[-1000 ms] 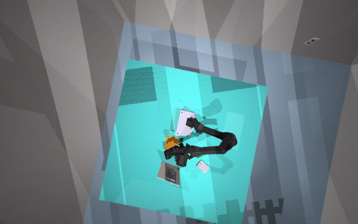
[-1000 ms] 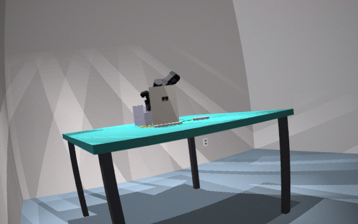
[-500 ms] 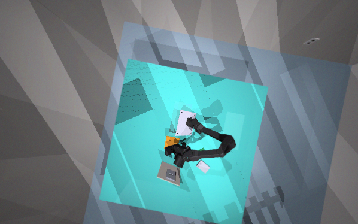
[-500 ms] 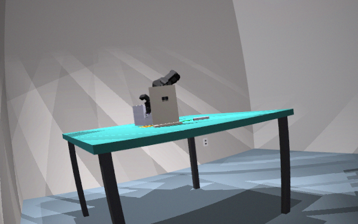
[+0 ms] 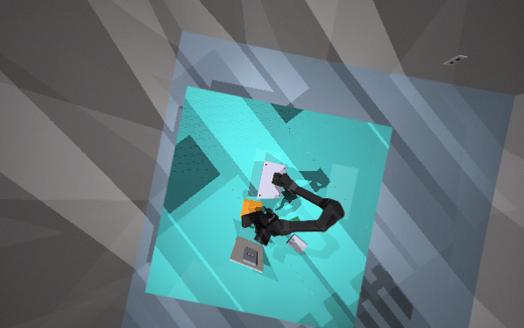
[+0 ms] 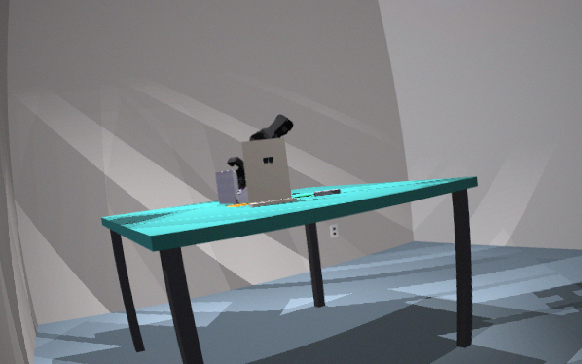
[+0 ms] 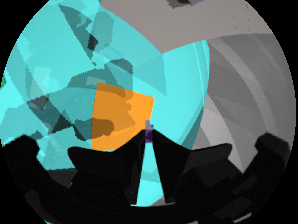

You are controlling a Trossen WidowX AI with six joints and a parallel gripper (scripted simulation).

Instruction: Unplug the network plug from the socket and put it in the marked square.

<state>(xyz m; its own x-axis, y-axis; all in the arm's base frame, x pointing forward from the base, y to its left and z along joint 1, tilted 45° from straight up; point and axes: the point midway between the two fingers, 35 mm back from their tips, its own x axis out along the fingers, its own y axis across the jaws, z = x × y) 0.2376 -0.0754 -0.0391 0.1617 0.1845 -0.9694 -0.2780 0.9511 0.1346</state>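
Jaws closed on 1 small purple plug (image 7: 149, 136) — panel (image 6: 267, 175) upright.

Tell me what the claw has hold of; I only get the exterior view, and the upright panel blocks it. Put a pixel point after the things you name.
Observer: The wrist view shows a small purple-and-grey piece, apparently the plug (image 7: 149, 136), pinched between the fingertips of the claw (image 5: 253, 218) (image 7: 148, 132).
Operator: Give me its position against the marked square.
Observer: In the wrist view it appears at the lower right edge of the orange square (image 5: 251, 205) (image 6: 237, 205) (image 7: 115, 112); I can't tell its height above the table.
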